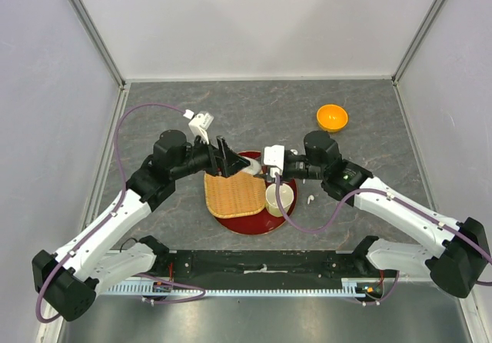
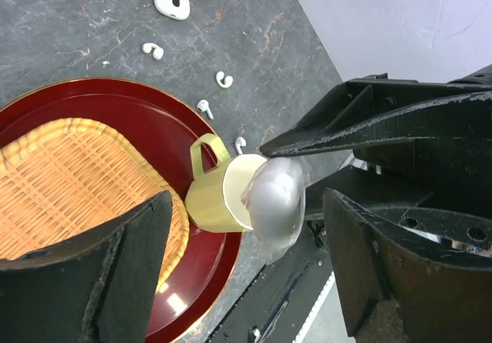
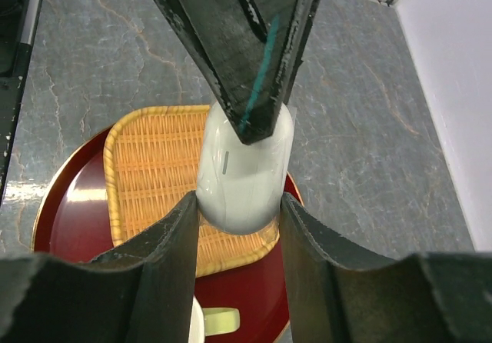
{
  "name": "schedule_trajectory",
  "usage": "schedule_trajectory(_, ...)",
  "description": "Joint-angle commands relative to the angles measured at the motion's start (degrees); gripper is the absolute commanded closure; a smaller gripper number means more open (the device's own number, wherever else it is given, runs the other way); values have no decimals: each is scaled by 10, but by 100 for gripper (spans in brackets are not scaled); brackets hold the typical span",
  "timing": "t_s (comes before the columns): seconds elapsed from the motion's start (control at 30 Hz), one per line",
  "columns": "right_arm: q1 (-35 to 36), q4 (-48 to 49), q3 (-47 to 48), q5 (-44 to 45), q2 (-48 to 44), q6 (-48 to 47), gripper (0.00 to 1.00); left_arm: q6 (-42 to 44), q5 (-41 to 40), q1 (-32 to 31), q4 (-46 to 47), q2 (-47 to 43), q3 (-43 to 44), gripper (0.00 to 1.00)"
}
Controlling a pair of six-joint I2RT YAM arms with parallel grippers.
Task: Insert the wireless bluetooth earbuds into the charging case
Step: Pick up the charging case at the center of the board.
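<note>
A white pebble-shaped charging case (image 3: 244,166), wrapped in clear film, is held in the air above the tray. My right gripper (image 3: 238,202) is shut on its lower end. The case also shows in the left wrist view (image 2: 277,197) and in the top view (image 1: 250,168). My left gripper (image 2: 246,204) is open, its jaws wide apart on either side of the case; one of its fingers (image 3: 246,51) overlaps the case's top. Several tiny white earbuds (image 2: 154,49) (image 2: 224,79) (image 2: 204,108) (image 2: 240,143) lie on the table beside the tray. More than one earbud (image 1: 310,200) shows from above.
A red round tray (image 1: 254,228) carries a wicker mat (image 1: 233,195) and a cream cup (image 1: 278,198). A second white case (image 2: 171,1) lies on the table beyond the earbuds. An orange bowl (image 1: 332,117) stands at the back right.
</note>
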Motion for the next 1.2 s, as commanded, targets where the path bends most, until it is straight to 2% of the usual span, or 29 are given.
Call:
schedule_trajectory(0.0,14,19,-4,13,-13,15,100,-18,-24,-15,32,9,23,20)
schedule_trajectory(0.17,20,26,-10,35,-12,15,100,-23,-20,-29,32,18,22,28)
schedule_trajectory(0.43,23,32,-16,61,-18,12,100,-16,-15,-30,5,14,23,29)
schedule_trajectory(0.6,23,35,-16,55,-19,16,100,-18,-2,-31,13,25,29,37)
schedule_trajectory(0.93,28,36,-16,46,-20,21,100,-28,9,-40,40,40,25,38)
schedule_trajectory(1.07,30,35,-16,45,-21,20,100,-32,14,-41,52,41,21,50)
schedule_trajectory(1.17,29,50,-17,47,-22,20,100,-36,17,-42,57,44,19,54)
